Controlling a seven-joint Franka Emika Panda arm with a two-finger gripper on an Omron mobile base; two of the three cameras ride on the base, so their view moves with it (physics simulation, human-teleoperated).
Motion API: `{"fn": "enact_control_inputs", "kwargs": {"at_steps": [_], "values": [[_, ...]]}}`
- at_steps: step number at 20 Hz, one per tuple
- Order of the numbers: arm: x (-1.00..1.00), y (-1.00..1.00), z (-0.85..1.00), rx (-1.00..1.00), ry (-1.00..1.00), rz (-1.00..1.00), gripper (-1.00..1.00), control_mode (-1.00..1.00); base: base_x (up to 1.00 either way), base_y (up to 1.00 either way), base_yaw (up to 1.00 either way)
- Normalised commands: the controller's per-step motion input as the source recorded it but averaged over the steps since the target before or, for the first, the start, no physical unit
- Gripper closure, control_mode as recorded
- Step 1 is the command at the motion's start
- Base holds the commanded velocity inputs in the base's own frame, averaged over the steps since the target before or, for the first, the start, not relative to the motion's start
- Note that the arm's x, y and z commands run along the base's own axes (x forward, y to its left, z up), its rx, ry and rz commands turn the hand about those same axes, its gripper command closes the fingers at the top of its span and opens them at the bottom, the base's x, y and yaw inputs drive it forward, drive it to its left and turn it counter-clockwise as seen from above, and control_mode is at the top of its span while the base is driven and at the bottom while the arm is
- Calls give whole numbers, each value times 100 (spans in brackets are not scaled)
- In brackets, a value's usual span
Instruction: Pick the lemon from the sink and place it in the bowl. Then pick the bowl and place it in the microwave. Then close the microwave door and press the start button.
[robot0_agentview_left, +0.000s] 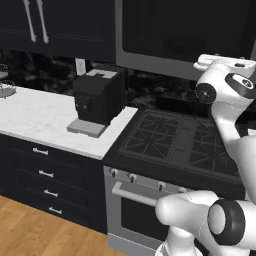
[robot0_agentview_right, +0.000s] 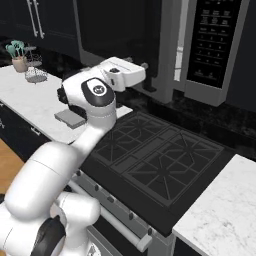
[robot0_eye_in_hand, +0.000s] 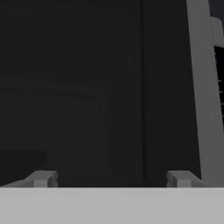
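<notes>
The microwave (robot0_agentview_left: 185, 30) hangs above the stove, and its door (robot0_agentview_right: 120, 25), a big dark tinted window in a grey frame, looks partly open. The dark button strip (robot0_agentview_right: 215, 40) sits to the right of the door. My gripper (robot0_eye_in_hand: 111, 179) is raised in front of the door near its right edge, open, with nothing between its fingertips (robot0_eye_in_hand: 41, 178). In the hand view the dark window lies close ahead, with the grey frame strip (robot0_eye_in_hand: 201, 87) to its right. The white hand (robot0_agentview_right: 125, 72) points at the microwave. The lemon, the sink and the bowl are out of view.
A black gas stove (robot0_agentview_left: 180, 140) lies below the hand, above an oven with knobs and a bar handle (robot0_agentview_left: 135, 192). A black coffee machine (robot0_agentview_left: 97, 97) stands on the white counter (robot0_agentview_left: 40, 117). A utensil pot (robot0_agentview_right: 20, 60) and wire basket (robot0_agentview_right: 36, 75) stand far left.
</notes>
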Motion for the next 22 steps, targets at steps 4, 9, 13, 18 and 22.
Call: {"fn": "enact_control_inputs", "kwargs": {"at_steps": [4, 9, 13, 18, 22], "values": [[58, 0, 0, 0, 5, 23, -100, -100, 0, 0, 0], [76, 17, 1, 0, 5, 10, -100, -100, 0, 0, 0], [77, 16, 2, 0, 4, 4, -100, -100, 0, 0, 0], [76, -16, 0, 1, 2, 12, -100, -100, 0, 0, 0], [100, -37, -5, 2, 0, 20, -100, -100, 0, 0, 0]]}}
